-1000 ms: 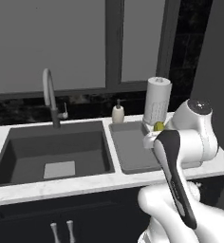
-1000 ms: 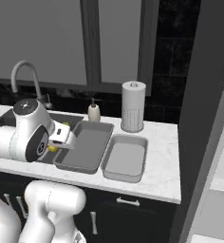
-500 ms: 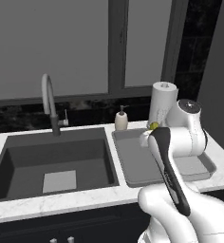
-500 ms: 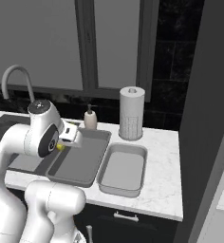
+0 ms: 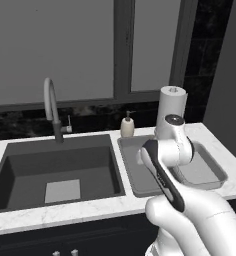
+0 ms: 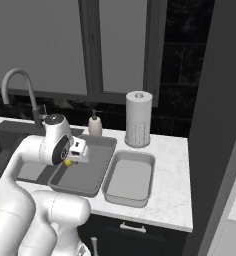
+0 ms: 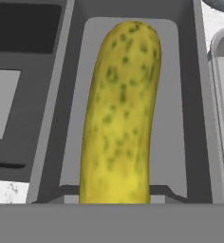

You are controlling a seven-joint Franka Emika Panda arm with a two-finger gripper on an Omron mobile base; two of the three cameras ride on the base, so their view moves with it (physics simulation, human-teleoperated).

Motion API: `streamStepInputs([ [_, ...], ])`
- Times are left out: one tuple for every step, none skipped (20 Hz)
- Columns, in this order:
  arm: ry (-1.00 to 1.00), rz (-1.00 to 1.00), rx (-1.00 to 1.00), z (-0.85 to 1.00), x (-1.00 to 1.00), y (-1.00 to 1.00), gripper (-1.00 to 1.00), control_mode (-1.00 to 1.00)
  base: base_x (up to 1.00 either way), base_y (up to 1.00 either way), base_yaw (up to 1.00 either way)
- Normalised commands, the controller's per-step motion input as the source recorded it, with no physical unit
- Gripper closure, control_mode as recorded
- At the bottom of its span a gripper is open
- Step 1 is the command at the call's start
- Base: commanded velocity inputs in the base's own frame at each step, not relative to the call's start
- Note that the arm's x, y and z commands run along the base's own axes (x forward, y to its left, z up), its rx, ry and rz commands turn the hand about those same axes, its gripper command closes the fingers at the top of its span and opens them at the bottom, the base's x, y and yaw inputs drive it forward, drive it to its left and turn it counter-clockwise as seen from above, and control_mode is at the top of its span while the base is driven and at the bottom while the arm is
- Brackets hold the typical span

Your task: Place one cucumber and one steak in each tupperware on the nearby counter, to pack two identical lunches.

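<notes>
Clamped in the gripper [image 6: 70,159], the yellow cucumber [image 7: 121,114] is now brought over the left tupperware [image 6: 97,167]. Both trays are seen nearer than before, so release can be expected next.

Speckled yellow cucumber [image 7: 121,114] above grey tupperware [image 7: 178,118]

Frosted window [image 5: 90,47] above black backsplash [image 5: 20,125] — dark wall [image 6: 215,125] beside it.
</notes>
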Motion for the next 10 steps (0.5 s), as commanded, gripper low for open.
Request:
streamStepInputs([
  [0.13, 0.02, -0.02, -0.56, 0.31, 0.19, 1.00, -1.00, 0.00, 0.00, 0.00],
  [0.12, 0.01, -0.01, -0.50, 0.30, 0.15, 1.00, -1.00, 0.00, 0.00, 0.00],
  [0.11, 0.01, 0.00, -0.44, 0.28, 0.05, 1.00, -1.00, 0.00, 0.00, 0.00],
  [0.10, 0.02, 0.00, -0.35, 0.26, 0.00, 1.00, -1.00, 0.00, 0.00, 0.00],
  [0.09, 0.03, 0.00, -0.31, 0.24, 0.00, 1.00, -1.00, 0.00, 0.00, 0.00],
  [0.09, 0.03, 0.00, -0.29, 0.26, 0.00, 1.00, -1.00, 0.00, 0.00, 0.00],
  [0.07, 0.03, 0.00, -0.30, 0.29, 0.00, 1.00, -1.00, 0.00, 0.00, 0.00],
  [0.06, 0.04, 0.00, -0.28, 0.31, 0.00, 1.00, -1.00, 0.00, 0.00, 0.00],
  [0.05, 0.04, 0.00, -0.29, 0.34, 0.00, 1.00, -1.00, 0.00, 0.00, 0.00],
  [0.03, 0.04, 0.00, -0.30, 0.34, 0.00, 1.00, -1.00, 0.00, 0.00, 0.00],
])
